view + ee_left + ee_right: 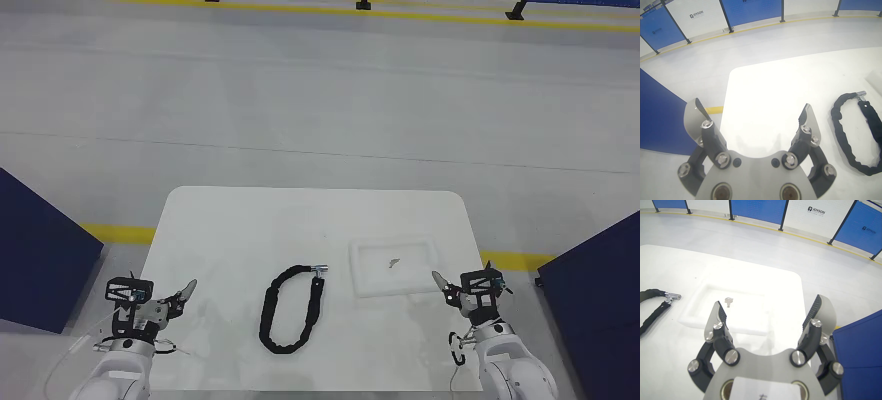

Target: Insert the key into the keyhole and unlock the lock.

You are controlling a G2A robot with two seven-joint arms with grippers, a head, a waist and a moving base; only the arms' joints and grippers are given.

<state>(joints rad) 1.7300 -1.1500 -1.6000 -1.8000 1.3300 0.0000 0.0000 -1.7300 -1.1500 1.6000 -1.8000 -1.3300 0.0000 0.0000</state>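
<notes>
Black sleeved chain lock [290,310] lies in a closed loop mid-table, with its silver cylinder [675,297] at the far end and the keyhole face turned toward the tray. Small metal key [728,301] lies flat inside the shallow white tray [365,288], just right of the chain and apart from it. Left gripper [752,106] is spread wide over the near-left edge of the white table [230,230]. Right gripper [768,300] is likewise spread, near-right; the tray's raised rim stands between it and the key. Blue panels [40,260] flank the table on both sides.
</notes>
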